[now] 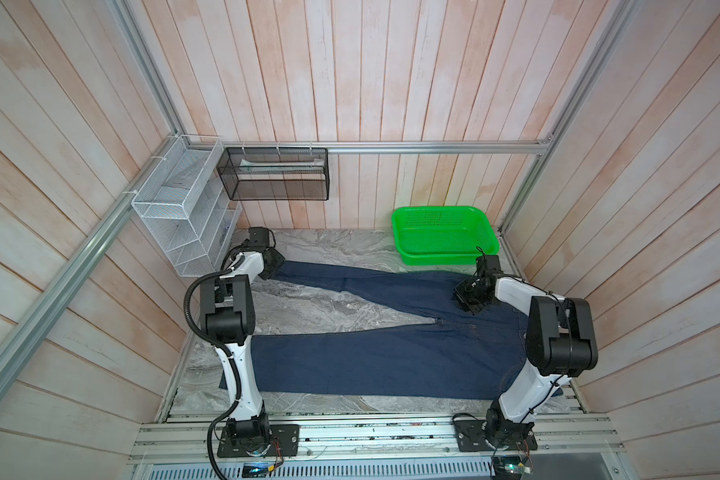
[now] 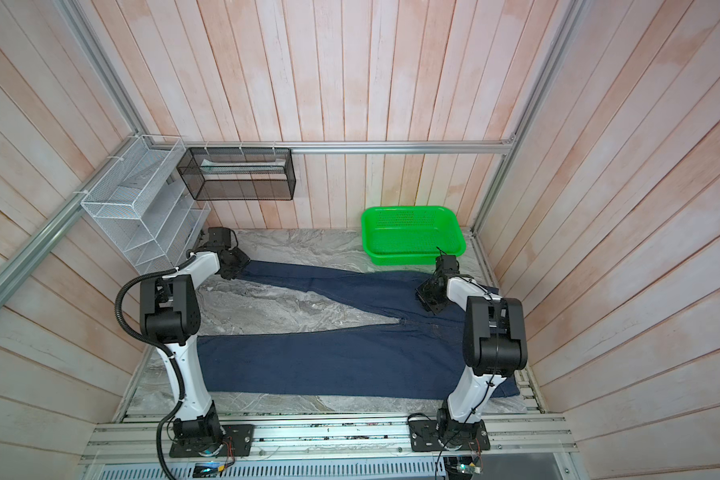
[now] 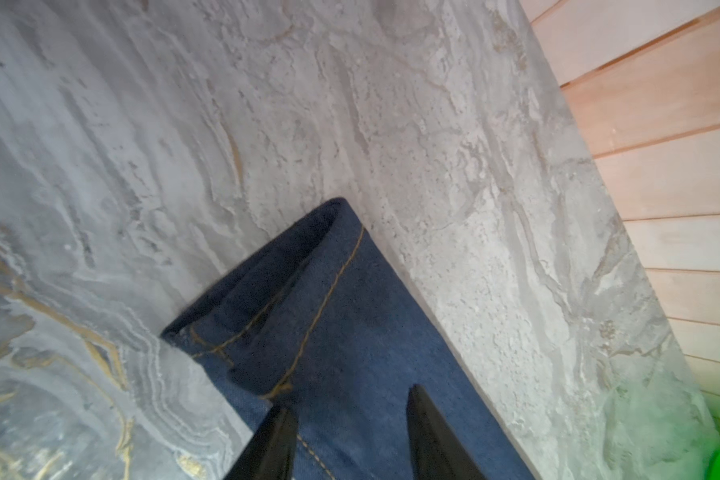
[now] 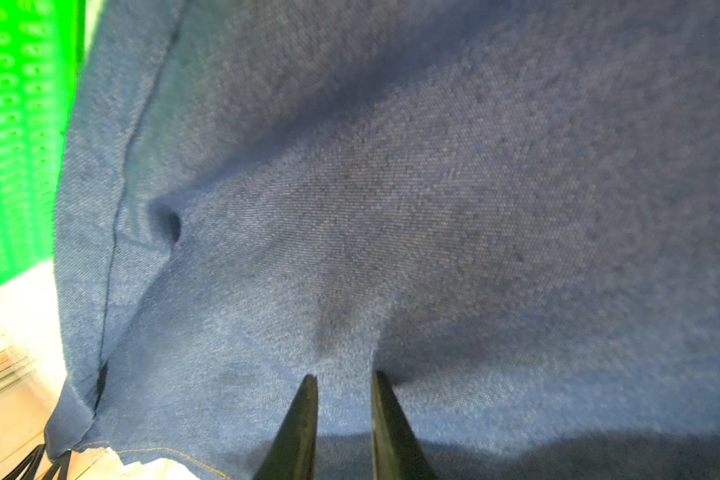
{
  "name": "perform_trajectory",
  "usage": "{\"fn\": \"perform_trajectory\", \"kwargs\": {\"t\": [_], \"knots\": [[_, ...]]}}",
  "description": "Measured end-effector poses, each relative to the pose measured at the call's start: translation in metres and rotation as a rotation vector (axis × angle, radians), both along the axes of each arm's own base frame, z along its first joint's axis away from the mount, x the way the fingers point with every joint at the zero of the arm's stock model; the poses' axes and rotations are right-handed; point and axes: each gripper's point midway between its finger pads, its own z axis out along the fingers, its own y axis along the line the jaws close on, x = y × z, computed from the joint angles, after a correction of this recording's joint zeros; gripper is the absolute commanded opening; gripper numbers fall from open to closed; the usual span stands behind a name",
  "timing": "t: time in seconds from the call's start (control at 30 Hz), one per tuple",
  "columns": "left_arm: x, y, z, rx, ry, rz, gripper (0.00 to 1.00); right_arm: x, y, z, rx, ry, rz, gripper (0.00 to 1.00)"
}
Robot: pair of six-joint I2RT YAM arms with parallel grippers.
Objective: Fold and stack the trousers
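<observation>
The dark blue trousers (image 1: 371, 357) (image 2: 329, 361) lie spread flat on the marble table, legs to the left and waist to the right, in both top views. My left gripper (image 1: 273, 271) (image 2: 235, 270) is at the hem of the far leg. In the left wrist view this gripper (image 3: 350, 399) stands open, its fingers pressing on the flat denim just behind the tan-stitched hem (image 3: 308, 270). My right gripper (image 1: 464, 297) (image 2: 427, 297) sits on the far hip area near the waist. The right wrist view shows it (image 4: 344, 376) partly shut on the denim, with creases spreading from the tips.
A green plastic basket (image 1: 441, 209) (image 2: 408, 209) (image 4: 17, 124) stands at the back right, close to the trousers' far edge. A white wire rack (image 1: 175, 208) and a black mesh shelf (image 1: 275, 174) hang at the back left. Wooden walls enclose the table.
</observation>
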Motion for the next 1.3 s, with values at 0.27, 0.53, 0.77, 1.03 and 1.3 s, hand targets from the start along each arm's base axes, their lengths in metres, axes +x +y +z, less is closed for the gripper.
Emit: {"fn": "perform_trajectory", "kwargs": {"t": [0.27, 0.53, 0.77, 1.03, 1.3], "knots": [[0.000, -0.002, -0.011, -0.013, 0.023, 0.010, 0.31, 0.000, 0.000, 0.000, 0.000, 0.000, 0.000, 0.24], [0.007, -0.004, -0.007, -0.027, -0.006, 0.019, 0.00, 0.001, 0.000, 0.001, 0.000, -0.002, 0.000, 0.24], [0.028, -0.011, 0.037, -0.064, -0.125, 0.015, 0.00, 0.002, 0.000, 0.001, 0.000, -0.004, 0.000, 0.24], [0.075, -0.029, 0.127, -0.144, -0.343, -0.013, 0.00, 0.001, 0.000, 0.001, 0.000, 0.000, 0.001, 0.24], [0.122, -0.036, 0.088, -0.202, -0.300, -0.002, 0.00, 0.000, 0.001, 0.001, 0.004, 0.003, 0.003, 0.24]]}}
